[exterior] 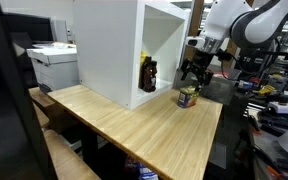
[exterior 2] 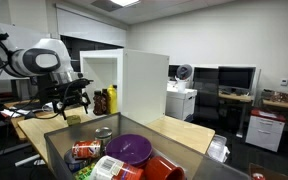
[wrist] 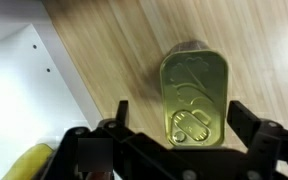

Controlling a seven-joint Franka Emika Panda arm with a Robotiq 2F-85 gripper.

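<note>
A gold tin can with a pull-tab lid stands upright on the wooden table. My gripper hangs straight above it, open. The two black fingers flank the can with a gap on each side and touch nothing. In an exterior view the can sits near the table's far edge, beside the open front of a white cabinet, with the gripper just over it. From the opposite side the gripper hovers above the can.
A dark bottle stands inside the cabinet, close to the can. A yellow object shows at the wrist view's lower left. A bin holding cans and a purple bowl fills the foreground. A white storage box stands behind the table.
</note>
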